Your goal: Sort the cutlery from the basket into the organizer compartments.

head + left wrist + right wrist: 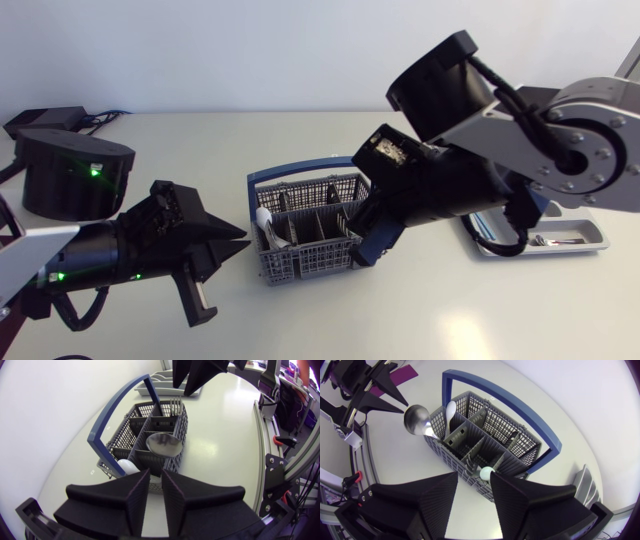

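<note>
White table [420, 310] held the grey basket [305, 235] and the organizer [588, 246]. The right gripper [474, 479] hovered over the basket, fingers spread. The left gripper [156, 479] sat beside it, slightly parted.

basket [300, 265]: grey mesh, blue handle | ladle [162, 445], forks [175, 406] standing inside | organizer [590, 235]: well apart

The grey plastic cutlery basket [300, 262] at the frame's centre has a fine grid pattern and a blue hoop handle [300, 165]. Inside it show a white plastic spoon [265, 222] and a shiny silver metal ladle [162, 445]. The oblong plastic organizer tray [595, 243] at the right is pale grey, and the smooth table [420, 310] is off-white. The 2 grippers, the left gripper [156, 472] and the right gripper [474, 476], are plain matte black. Small green lights [95, 172] glow on the left arm's black casing.
</note>
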`<action>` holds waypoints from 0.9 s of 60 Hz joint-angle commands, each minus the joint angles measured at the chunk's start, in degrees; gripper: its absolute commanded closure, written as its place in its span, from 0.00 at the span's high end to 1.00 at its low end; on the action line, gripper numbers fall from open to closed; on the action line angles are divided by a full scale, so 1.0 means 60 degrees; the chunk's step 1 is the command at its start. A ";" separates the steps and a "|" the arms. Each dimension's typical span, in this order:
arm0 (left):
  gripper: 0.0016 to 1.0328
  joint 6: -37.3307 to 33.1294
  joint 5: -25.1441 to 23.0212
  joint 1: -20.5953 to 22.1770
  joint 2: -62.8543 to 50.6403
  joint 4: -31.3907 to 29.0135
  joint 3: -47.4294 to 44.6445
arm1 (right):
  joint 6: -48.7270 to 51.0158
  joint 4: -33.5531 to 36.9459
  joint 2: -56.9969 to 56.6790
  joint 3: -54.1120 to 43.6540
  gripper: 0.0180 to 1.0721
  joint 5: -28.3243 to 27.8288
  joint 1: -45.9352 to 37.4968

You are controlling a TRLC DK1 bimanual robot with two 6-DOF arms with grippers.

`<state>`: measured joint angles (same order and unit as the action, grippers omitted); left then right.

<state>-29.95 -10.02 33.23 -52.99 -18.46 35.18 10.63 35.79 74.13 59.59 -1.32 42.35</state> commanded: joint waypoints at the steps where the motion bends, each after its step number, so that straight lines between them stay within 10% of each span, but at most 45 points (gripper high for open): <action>1: 0.19 0.0232 0.0030 0.0130 0.0131 -0.0088 -0.0092 | -0.0249 -0.0150 0.0419 0.0234 0.47 0.0147 0.0149; 35: 0.19 0.0378 0.0030 0.0438 0.0160 -0.0073 -0.0106 | -0.0190 -0.0794 0.1371 0.0278 0.07 0.1246 0.0706; 54: 0.19 0.0437 0.0030 0.0511 0.0189 -0.0088 -0.0121 | -0.0102 -0.0560 0.0785 0.0366 0.05 0.1158 0.0794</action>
<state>-28.45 -10.02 35.81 -52.53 -18.59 35.18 10.46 31.79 80.95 60.05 5.58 46.52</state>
